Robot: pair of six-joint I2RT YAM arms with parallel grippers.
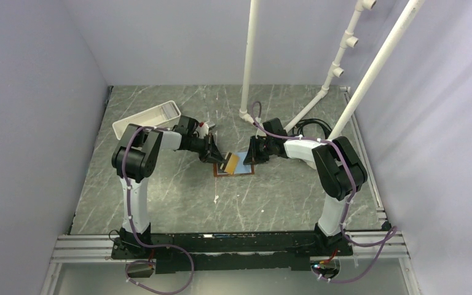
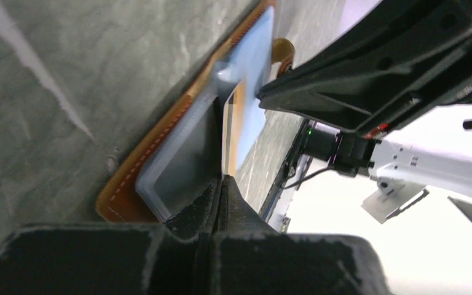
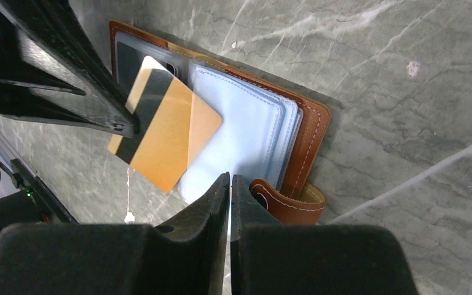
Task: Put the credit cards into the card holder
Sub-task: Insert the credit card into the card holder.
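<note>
The left end effector [image 2: 222, 184] pinched a card [image 3: 160, 141], corner inside a sleeve [image 3: 246, 135] of the holder [image 3: 312, 141] open on the bench [image 3: 393, 92], the right end effector [image 3: 230, 184] clamping that sleeve; next, it likely needed pushing fully in.

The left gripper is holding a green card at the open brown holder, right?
Not quite. The card is orange with a black stripe, not green. The left gripper does hold it at the open brown holder. The right wrist view shows it.
</note>
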